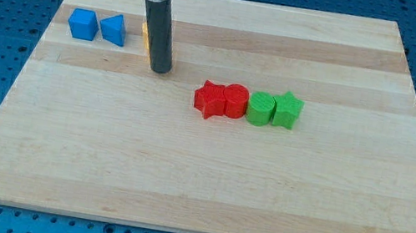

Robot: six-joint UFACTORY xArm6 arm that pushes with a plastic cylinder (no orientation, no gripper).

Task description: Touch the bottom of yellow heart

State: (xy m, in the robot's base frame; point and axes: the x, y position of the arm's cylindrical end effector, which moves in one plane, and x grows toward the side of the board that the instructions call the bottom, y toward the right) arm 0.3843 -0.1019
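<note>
A yellow block (145, 36), the yellow heart by the task's name, is almost wholly hidden behind my rod; only a thin yellow-orange sliver shows at the rod's left edge, at the view's upper left. My tip (160, 69) rests on the board just below and slightly right of that sliver. I cannot tell whether the tip touches the block.
Two blue blocks, a pentagon-like one (82, 23) and a wedge-like one (113, 30), sit left of the rod. A row stands mid-board: red star (210, 100), red cylinder (233, 100), green cylinder (260, 108), green star (287, 109). The wooden board (205, 184) lies on a blue perforated table.
</note>
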